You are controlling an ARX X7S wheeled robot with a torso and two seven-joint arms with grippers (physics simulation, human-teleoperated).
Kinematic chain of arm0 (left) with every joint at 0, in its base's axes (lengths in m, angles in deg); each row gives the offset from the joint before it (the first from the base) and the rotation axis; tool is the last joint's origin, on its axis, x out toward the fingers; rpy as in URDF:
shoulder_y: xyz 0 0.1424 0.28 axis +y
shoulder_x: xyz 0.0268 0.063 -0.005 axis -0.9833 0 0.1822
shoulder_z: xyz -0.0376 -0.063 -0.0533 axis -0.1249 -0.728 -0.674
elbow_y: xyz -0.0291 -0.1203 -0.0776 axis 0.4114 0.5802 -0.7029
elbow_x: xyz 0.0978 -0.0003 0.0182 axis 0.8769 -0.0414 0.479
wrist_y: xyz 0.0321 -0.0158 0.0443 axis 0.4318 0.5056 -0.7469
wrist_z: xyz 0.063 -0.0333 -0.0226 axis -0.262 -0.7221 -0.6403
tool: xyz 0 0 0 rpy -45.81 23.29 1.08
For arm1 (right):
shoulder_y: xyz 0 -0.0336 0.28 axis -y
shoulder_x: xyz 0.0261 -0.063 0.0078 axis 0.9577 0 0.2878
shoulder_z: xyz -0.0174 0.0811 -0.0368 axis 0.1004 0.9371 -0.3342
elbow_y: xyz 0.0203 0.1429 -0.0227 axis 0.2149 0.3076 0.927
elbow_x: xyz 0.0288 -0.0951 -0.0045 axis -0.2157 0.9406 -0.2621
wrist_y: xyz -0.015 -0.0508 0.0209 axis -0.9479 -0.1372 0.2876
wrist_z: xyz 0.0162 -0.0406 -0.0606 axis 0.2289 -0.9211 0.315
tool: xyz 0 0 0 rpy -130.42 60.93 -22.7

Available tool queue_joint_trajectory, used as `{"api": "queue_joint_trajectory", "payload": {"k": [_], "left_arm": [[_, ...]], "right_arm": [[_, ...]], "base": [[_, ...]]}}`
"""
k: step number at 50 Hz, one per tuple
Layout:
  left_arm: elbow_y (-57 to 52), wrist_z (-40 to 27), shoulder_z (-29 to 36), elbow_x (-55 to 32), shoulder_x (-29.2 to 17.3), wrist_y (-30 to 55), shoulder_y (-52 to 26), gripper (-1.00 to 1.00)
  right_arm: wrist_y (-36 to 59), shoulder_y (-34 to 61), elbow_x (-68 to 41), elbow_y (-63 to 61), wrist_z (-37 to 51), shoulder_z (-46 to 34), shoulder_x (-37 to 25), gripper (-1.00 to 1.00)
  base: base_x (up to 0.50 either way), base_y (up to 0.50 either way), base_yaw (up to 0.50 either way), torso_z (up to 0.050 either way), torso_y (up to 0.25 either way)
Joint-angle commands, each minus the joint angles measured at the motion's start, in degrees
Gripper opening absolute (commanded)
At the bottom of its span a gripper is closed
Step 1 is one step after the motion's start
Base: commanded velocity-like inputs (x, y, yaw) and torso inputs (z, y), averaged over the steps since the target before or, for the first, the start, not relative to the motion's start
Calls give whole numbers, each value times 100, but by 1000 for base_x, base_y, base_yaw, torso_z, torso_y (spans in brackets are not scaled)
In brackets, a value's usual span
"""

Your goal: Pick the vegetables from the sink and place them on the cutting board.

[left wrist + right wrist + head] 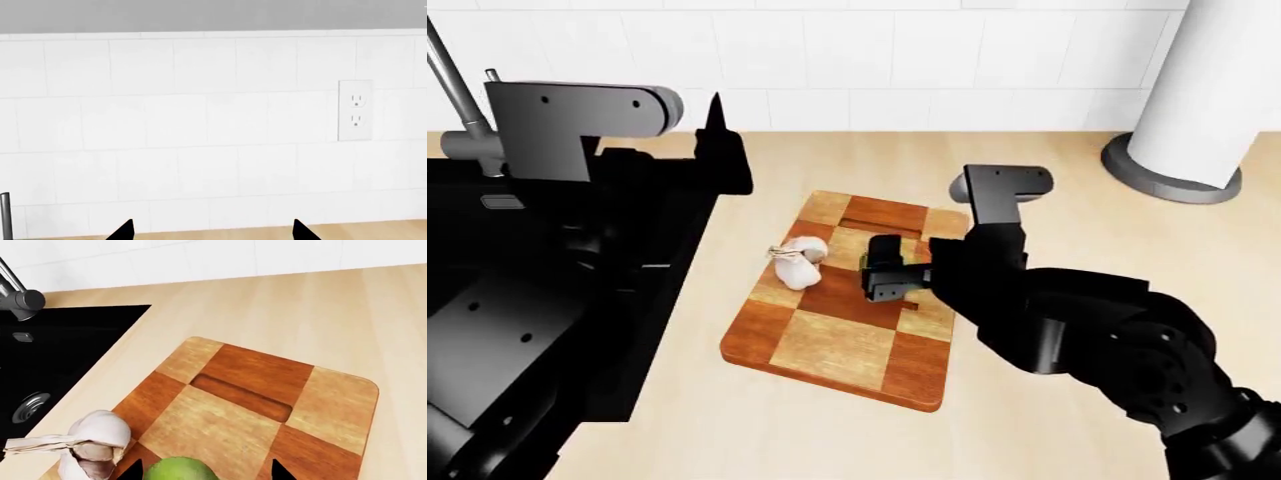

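Between the spread fingers of the right gripper sits one yellow-green vegetable, on the cutting board beside two garlic bulbs at the board's sink-side edge. Bare board lies beyond them; the left gripper, fingers apart and empty, hangs above the sink.
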Motion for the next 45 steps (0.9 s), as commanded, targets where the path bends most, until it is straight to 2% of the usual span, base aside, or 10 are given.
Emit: {"api": "queue_joint_trajectory", "payload": {"k": [1,13,23,26,29,33,37,42,45], "left_arm": [[26,1,17,-14,-7,-35,14,100],[-21,-28,-26,-71,-34,-29,37,100],[-98,-63,-50,-134,-39,-12,72,100],[-463,-192,-211,-277,-97,99,228,100],[-969,-342,-355,-353,-197,120,598,100],[-1558,-486,-627,-408,-268,-94,1486,100],[-1774,-413,-742,-133,-337,-643,2480,100],[-2159,-472,-1144,-185,-369,-956,2983,100],[-2343,-516,-1396,-220,-401,-1097,3141,100]], "right_arm": [[4,3,-10,-83,-4,22,-29,100],[-12,33,-157,-516,206,165,-194,100],[-66,142,-440,-1497,757,528,-618,100],[-171,44,-287,-2133,919,642,-861,100],[-348,-232,-30,-2785,1036,735,-1113,100],[-890,-965,563,-3803,1190,968,-1469,100],[-1405,-1935,1383,-4678,1364,1060,-1760,100],[-2100,-3109,2323,-5521,1497,1271,-2192,100],[-2536,-3491,2743,-5901,1580,1290,-2496,100]], "base": [[0,0,0,0,0],[0,0,0,0,0],[0,0,0,0,0],[0,0,0,0,0],[0,0,0,0,0],[0,0,0,0,0],[0,0,0,0,0],[0,0,0,0,0],[0,0,0,0,0]]}}
